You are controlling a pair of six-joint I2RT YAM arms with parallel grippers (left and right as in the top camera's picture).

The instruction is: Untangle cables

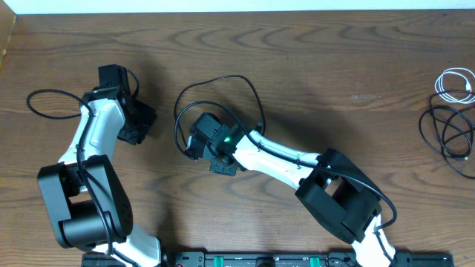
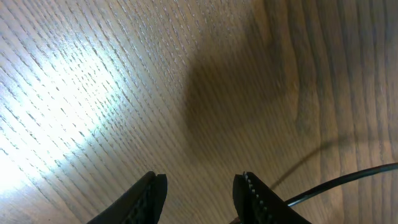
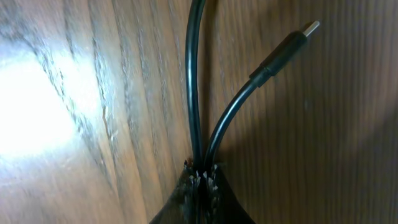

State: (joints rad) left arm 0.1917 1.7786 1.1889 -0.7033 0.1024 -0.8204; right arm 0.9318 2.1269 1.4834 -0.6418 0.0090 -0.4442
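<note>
- right gripper point(image 3: 200, 177) is clamping fully shut on a black cable point(image 3: 194, 81); two strands are coming out of the fingertips side by side across the wood
- one strand is running straight up out of the right wrist view; the other is bending off to the right and ending in a small plug point(image 3: 283, 55) with a bare metal tip, lying flat on the table point(image 3: 74, 124)
- overhead, that gripper point(image 1: 194, 147) is sitting near the middle of the table, a bit left of centre
- a thin black loop point(image 1: 223, 78) is arcing round it on the far-edge side; can't tell how much of it is the held cable and how much is arm wiring
- left gripper point(image 2: 202, 180) is hanging part open, jaws at a moderate gap, gripping nothing, bare wood showing between them
- a black cord point(image 2: 348, 182) is crossing the lower right corner of the left wrist view, passing behind the right finger; can't tell which cord it is
- overhead, the left gripper point(image 1: 137, 124) is sitting toward the left side of the table, well apart from the right gripper
- white cable point(image 1: 454, 83) is lying coiled at the right edge, toward the far right corner
- more black cables point(image 1: 445, 133) are lying in loose loops just beside it on the near side, along the same right edge, partly running out of view; can't tell if they are touching the white coil
- that pile is lying well apart from both grippers
</note>
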